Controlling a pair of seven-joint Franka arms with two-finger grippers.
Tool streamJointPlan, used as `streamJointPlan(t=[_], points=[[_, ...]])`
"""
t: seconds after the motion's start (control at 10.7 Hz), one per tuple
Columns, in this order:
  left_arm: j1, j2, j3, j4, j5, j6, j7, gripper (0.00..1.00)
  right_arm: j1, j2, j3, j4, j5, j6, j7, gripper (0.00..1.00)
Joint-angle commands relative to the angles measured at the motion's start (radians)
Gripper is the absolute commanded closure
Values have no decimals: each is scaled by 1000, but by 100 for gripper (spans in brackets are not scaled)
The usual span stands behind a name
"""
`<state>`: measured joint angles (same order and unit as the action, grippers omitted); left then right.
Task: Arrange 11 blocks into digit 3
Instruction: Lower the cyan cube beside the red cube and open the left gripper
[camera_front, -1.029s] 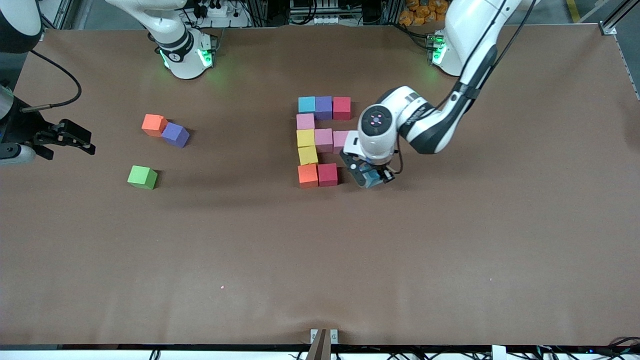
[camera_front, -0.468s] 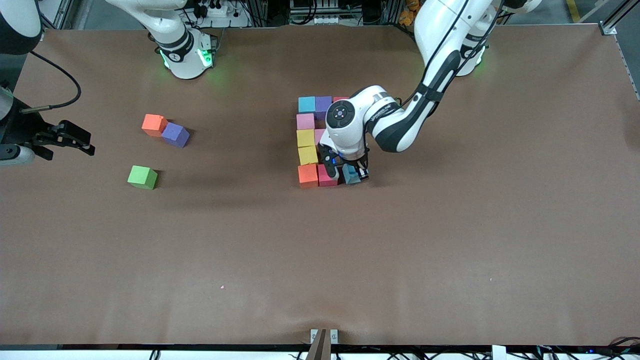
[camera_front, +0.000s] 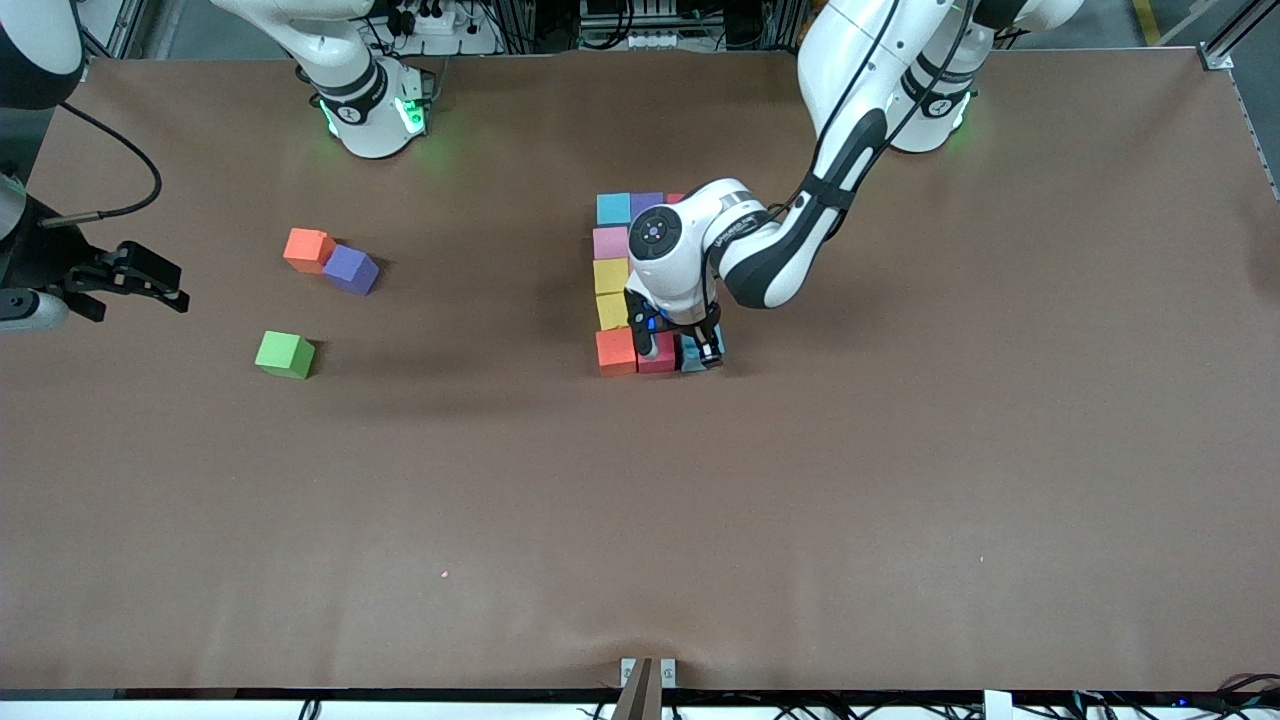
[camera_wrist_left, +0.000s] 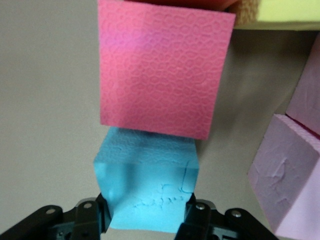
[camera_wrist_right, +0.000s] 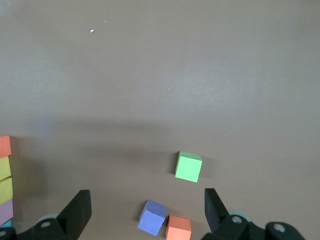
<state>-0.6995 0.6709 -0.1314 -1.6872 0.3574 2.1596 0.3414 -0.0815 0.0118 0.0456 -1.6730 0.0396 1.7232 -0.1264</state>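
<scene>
The digit 3 (camera_front: 625, 285) is nearly whole mid-tabletop (camera_front: 900, 480): the left gripper (camera_front: 690, 353), fingers clamped on the last light blue block (camera_wrist_left: 147, 185), sets it touching the red block (camera_wrist_left: 162, 70); only release seems left. The right gripper (camera_wrist_right: 145, 212) waits at the right arm's end, fingers apart

The left gripper (camera_front: 690, 352), clamped on the light blue block (camera_wrist_left: 146, 186), swung toward the right arm's end and brought it against the red block (camera_wrist_left: 162, 70).
</scene>
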Motion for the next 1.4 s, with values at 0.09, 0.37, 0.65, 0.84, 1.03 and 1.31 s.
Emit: streamJointPlan(t=[0.09, 0.37, 0.65, 0.84, 1.03, 1.31], points=[[-20, 44, 16, 70, 8, -15, 36, 85, 0, 4, 2, 7, -12, 4, 17, 0], [-34, 55, 18, 86, 6, -15, 38, 52, -4, 5, 2, 10, -12, 7, 17, 0], [-32, 49, 30, 84, 11, -15, 45, 0, 0, 5, 2, 10, -12, 19, 17, 0], [-34, 26, 30, 81, 9, -29, 44, 0, 2, 10, 2, 10, -12, 24, 17, 0], [-25, -36, 30, 84, 6, -114, 47, 0, 2, 11, 2, 10, -12, 24, 17, 0], [-20, -143, 30, 84, -29, -216, 19, 0, 2, 13, 3, 10, -12, 26, 17, 0]])
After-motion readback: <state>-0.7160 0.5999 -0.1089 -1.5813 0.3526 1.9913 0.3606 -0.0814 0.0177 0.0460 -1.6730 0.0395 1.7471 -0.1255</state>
